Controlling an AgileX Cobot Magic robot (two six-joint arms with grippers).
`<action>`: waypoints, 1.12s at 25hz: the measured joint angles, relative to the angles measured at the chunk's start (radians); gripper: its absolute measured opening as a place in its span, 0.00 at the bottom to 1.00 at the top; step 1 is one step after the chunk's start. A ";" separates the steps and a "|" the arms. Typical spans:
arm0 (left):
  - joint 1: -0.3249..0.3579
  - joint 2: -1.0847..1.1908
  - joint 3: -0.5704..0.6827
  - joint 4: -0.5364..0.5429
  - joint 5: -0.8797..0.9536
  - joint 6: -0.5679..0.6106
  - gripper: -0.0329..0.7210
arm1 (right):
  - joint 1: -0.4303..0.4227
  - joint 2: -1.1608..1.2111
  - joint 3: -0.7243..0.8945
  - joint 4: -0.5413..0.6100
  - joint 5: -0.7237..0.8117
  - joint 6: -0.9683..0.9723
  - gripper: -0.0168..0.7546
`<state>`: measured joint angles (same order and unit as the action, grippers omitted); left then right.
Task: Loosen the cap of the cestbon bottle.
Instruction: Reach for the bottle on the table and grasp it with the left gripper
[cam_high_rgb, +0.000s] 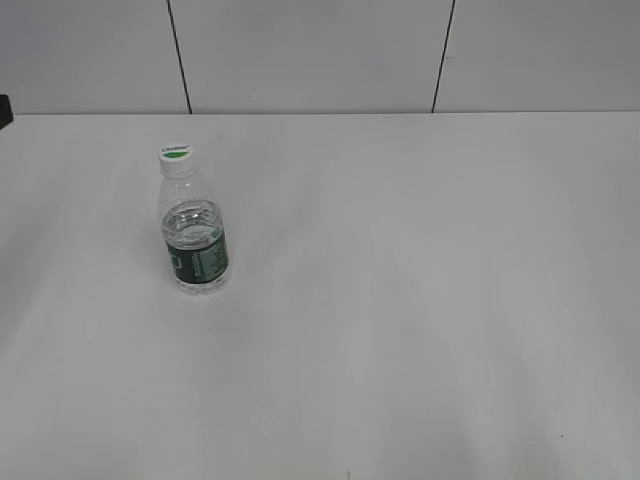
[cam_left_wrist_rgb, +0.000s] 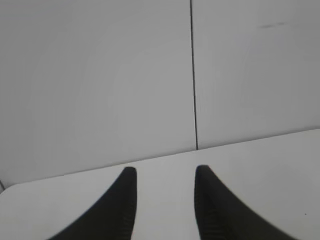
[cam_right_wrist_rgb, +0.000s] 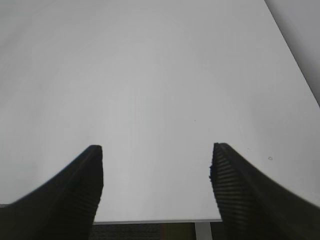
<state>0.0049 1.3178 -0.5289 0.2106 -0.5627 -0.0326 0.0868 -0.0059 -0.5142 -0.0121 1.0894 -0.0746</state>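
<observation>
Apparently nothing has begun: the cestbon bottle (cam_high_rgb: 194, 228) stands upright left of centre, the cap (cam_high_rgb: 175, 154) on, while the left gripper (cam_left_wrist_rgb: 165, 172) and right gripper (cam_right_wrist_rgb: 156, 150) gape empty, needing first to reach it.

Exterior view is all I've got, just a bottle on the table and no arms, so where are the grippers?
Observer: The left gripper is open, fingers apart over bare table, facing the wall.
Operator: And the right one?
Observer: The right gripper is open wider, empty, aimed across the table.
Operator: Does either wrist camera see the bottle?
Observer: No. The bottle and its cap show only in your view, standing upright left of centre.
</observation>
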 joint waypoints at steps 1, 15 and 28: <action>0.000 0.020 0.007 0.008 -0.042 0.000 0.37 | 0.000 0.000 0.000 0.000 0.000 0.000 0.69; 0.026 0.172 0.163 0.280 -0.408 -0.115 0.37 | 0.000 0.000 0.000 0.000 0.000 0.000 0.69; 0.285 0.462 0.040 1.124 -0.635 -0.183 0.37 | 0.000 0.000 0.000 0.000 0.000 0.000 0.69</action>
<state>0.2899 1.7800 -0.4890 1.3349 -1.1977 -0.2161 0.0868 -0.0059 -0.5142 -0.0121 1.0894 -0.0746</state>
